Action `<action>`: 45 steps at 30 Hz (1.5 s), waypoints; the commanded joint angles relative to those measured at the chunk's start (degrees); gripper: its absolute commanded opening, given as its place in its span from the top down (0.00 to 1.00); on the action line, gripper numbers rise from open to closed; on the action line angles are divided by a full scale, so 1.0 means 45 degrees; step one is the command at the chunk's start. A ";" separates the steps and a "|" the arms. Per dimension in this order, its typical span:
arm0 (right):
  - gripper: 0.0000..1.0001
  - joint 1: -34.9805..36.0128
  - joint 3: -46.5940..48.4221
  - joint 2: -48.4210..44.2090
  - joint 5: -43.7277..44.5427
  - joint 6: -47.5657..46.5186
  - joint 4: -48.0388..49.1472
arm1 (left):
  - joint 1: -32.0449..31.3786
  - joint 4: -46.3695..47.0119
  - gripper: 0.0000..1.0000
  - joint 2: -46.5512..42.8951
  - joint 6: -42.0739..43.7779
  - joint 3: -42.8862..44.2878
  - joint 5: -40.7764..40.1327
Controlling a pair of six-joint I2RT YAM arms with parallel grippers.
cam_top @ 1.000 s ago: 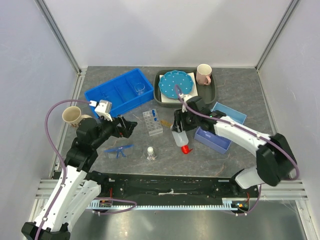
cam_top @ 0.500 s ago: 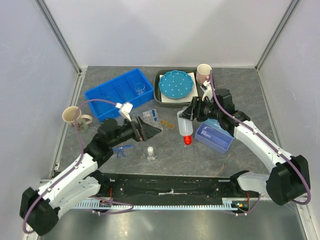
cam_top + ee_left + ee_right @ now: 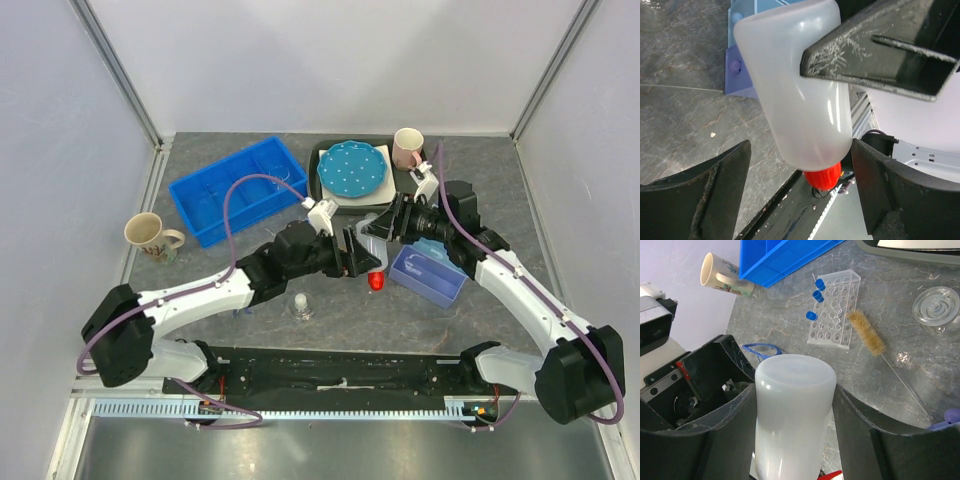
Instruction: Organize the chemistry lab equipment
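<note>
Handover looks like the step in hand. White squeeze bottle [image 3: 800,85] hangs off the table [image 3: 680,100], tilted, red nozzle [image 3: 822,177] pointing down, around mid-table and near the lavender tray [image 3: 428,275]. Right gripper [image 3: 794,390] has its fingers [image 3: 862,430] pressed on both sides of the bottle's base end, so it is carrying the load. Left gripper [image 3: 801,145] is spread wide, with its fingers [image 3: 705,195] flanking the nozzle end, a clear gap on the left side but hardly any on the right, touching nothing.

Risks from here:
1. Right lets go before left has closed: bottle drops nozzle-first and may roll toward the near edge.
2. Left closes on the rounded shoulder by the nozzle instead of the straight wall: the smooth plastic pops out of the pinch.
3. The wall looks soft, so a hard squeeze could force liquid out through the nozzle. Cannot tell whether there is any inside.
4. The two sets of fingers sit close together along the bottle, so a small misalignment makes them clash.

Test-tube rack [image 3: 834,307] and blue scissors-like tool [image 3: 762,349] lie on the table beyond the bottle in the right wrist view, apart from it. They are only exposed if the bottle falls that way.
</note>
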 commanded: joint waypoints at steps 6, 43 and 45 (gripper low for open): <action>0.53 -0.0218 -0.0305 -0.0612 -0.0558 0.0503 0.0960 | -0.0157 -0.0219 0.21 0.1632 -0.0123 0.2062 -0.1331; 0.02 -0.2347 0.0105 -0.1920 -0.3606 -1.2328 -0.3883 | 1.0836 -0.6156 0.66 0.2468 0.3510 0.6195 0.4879; 0.02 -0.2347 0.0086 -0.1882 -0.3372 -1.2543 -0.4098 | 1.1131 -0.6312 0.66 0.3874 0.3374 0.7406 0.5231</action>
